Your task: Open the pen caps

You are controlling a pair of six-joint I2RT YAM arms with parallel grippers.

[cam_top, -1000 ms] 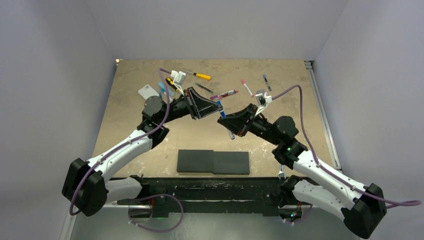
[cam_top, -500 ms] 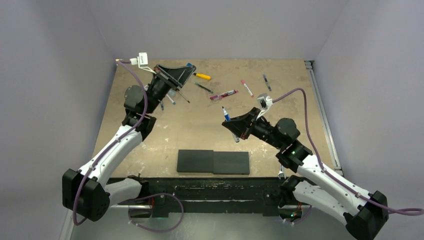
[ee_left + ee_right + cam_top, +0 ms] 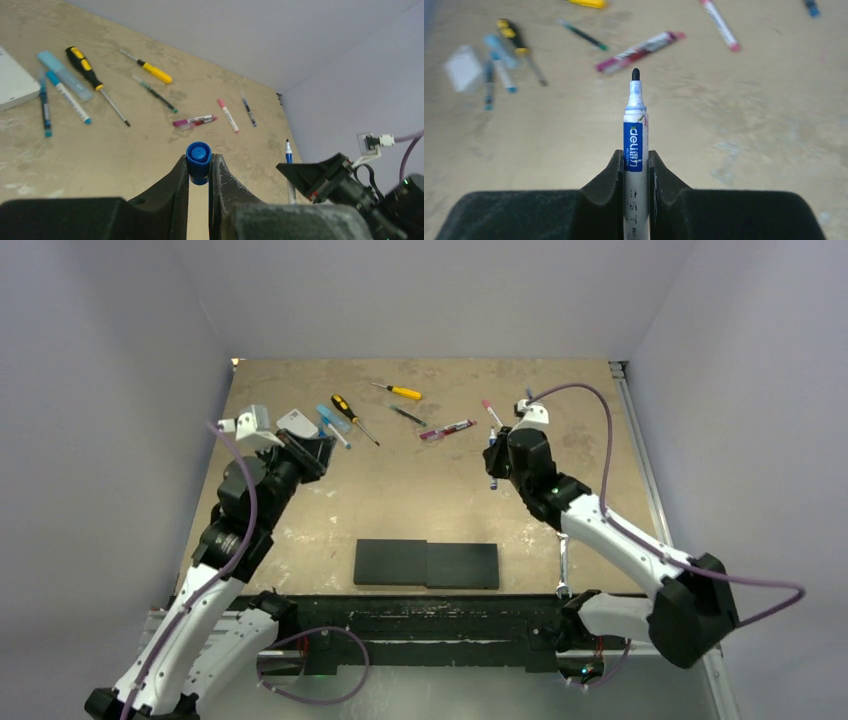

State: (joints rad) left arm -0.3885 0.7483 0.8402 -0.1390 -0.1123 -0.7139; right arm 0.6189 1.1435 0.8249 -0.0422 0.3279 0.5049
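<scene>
Blue pen cap (image 3: 198,159) sits pinched between the two fingers of the left claw (image 3: 199,170), its round closed end toward the wrist camera. The claw holds it above the desk (image 3: 125,150), over the left side in the far half.

The right claw (image 3: 634,162) is clamped on a white-barrelled marker (image 3: 634,130) with a blue label. The marker's dark tip is bare and points away from the claw. From above, this claw hangs over the right half of the desk, well apart from the left claw.

Toward the far edge lie a black-and-yellow screwdriver (image 3: 89,74), a yellow-handled screwdriver (image 3: 152,71), a thin green-tipped pen (image 3: 155,93), a magenta-capped pen (image 3: 195,120), a pink-capped pen (image 3: 227,114) and a dark pen (image 3: 248,110). Nearer the far left corner, two light-blue pens (image 3: 70,97) lie beside a white box (image 3: 15,82). A black slab (image 3: 427,564) rests at the middle of the near edge.
</scene>
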